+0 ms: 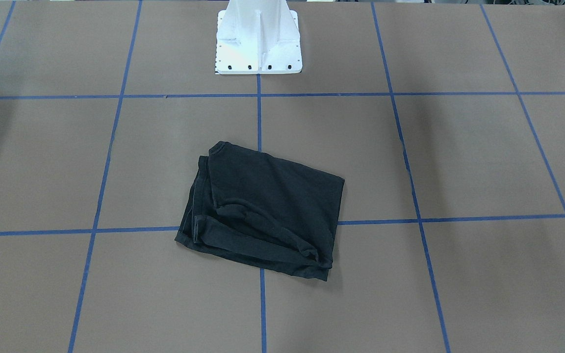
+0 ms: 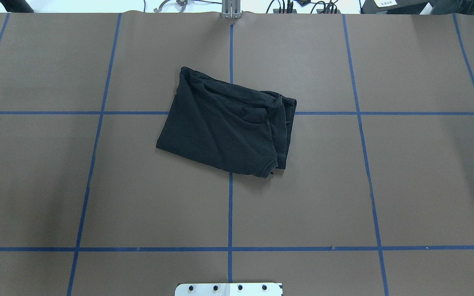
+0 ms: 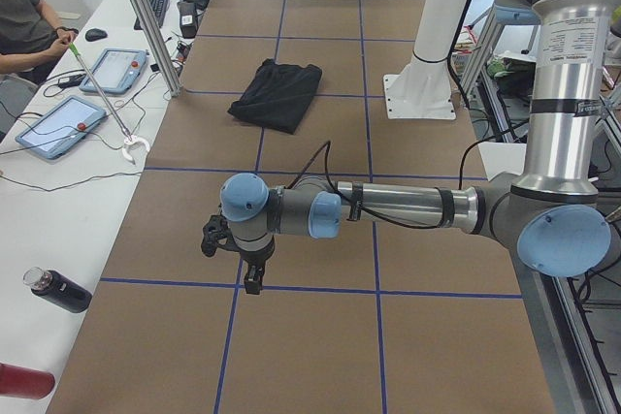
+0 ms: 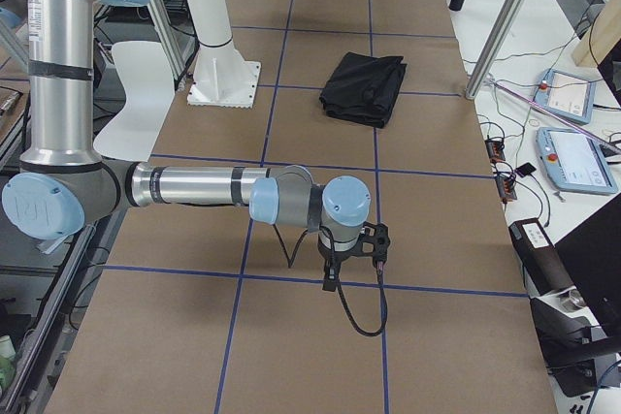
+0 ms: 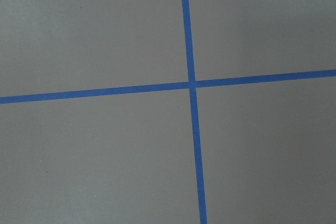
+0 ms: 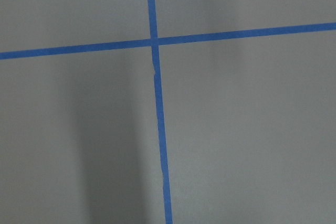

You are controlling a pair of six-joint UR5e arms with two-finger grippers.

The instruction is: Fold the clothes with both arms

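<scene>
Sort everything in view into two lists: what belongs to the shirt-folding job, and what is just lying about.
For the job:
black T-shirt, roughly folded on the table
left arm
right arm

Lying about:
tablets on the side bench
black bottle
white pedestal

Soft, even light falls from above on the matte brown tabletop (image 1: 459, 157), with no glare; broad, faint shadows lie toward its left and right sides in the front-facing and overhead views; the black T-shirt (image 2: 220, 127) is so dark that its folds barely show; the white pedestal (image 1: 258, 34) is nearly blown out; a blurred vertical shadow band (image 6: 110, 145) crosses the right wrist view; both wrist views look greyish.
</scene>
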